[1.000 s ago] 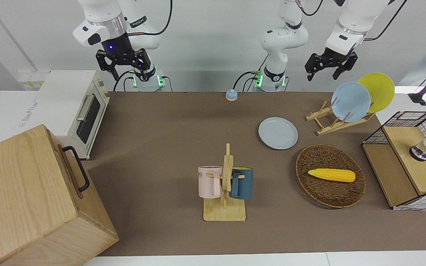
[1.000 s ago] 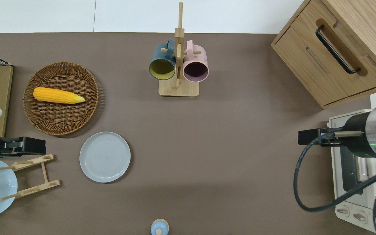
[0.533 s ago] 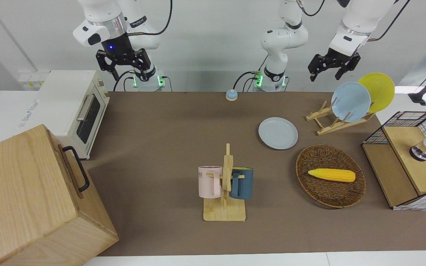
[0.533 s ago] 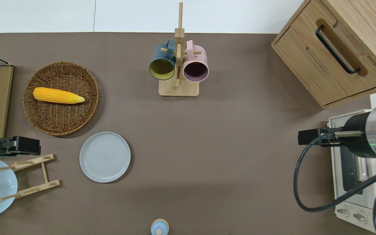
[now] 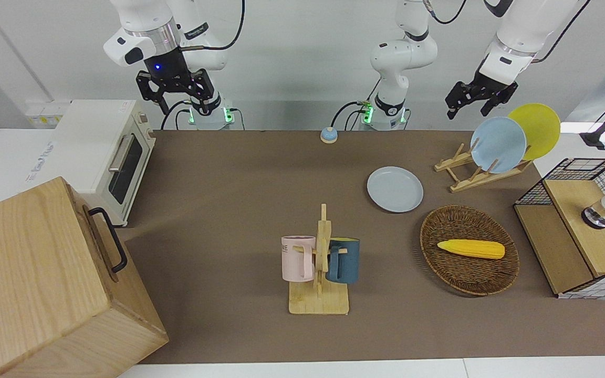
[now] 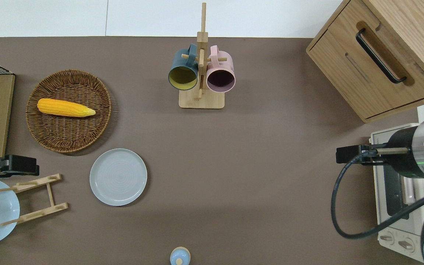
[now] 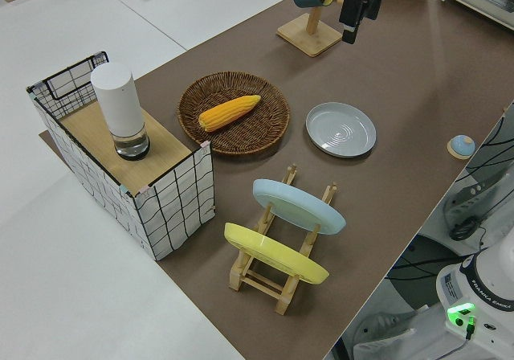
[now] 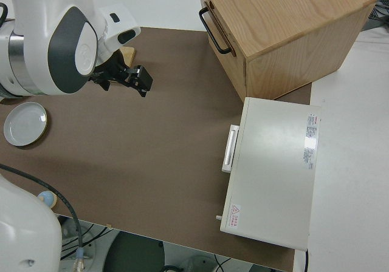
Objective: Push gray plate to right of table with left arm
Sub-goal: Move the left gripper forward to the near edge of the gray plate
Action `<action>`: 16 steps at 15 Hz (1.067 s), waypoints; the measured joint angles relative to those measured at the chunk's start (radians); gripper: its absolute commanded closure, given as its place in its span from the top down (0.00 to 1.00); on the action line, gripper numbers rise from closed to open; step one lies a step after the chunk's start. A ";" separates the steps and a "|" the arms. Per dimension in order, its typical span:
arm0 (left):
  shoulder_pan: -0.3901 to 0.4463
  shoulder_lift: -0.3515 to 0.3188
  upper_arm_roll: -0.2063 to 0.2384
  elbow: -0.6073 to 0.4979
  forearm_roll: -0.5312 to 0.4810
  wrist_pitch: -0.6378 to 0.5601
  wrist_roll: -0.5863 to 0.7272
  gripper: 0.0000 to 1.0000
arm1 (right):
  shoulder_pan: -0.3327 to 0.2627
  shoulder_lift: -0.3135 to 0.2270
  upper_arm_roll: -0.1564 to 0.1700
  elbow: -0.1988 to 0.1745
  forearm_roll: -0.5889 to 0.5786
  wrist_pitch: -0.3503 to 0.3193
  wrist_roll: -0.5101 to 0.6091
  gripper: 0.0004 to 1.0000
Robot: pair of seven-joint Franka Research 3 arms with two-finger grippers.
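Showing overhead: left pincer point(image 6: 31, 170) beside rack point(image 6: 35, 200).

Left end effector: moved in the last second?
Yes. In the overhead view the left end effector has slid toward the left arm's end of the table, still beside the wooden plate rack. The gray plate lies untouched.

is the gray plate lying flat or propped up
Flat: the gray plate lies on the table, beside the wooden rack, empty.
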 measured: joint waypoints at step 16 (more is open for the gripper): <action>0.000 -0.003 0.004 -0.230 -0.004 0.123 0.000 0.99 | 0.000 0.000 0.000 0.000 0.000 0.000 0.000 1.00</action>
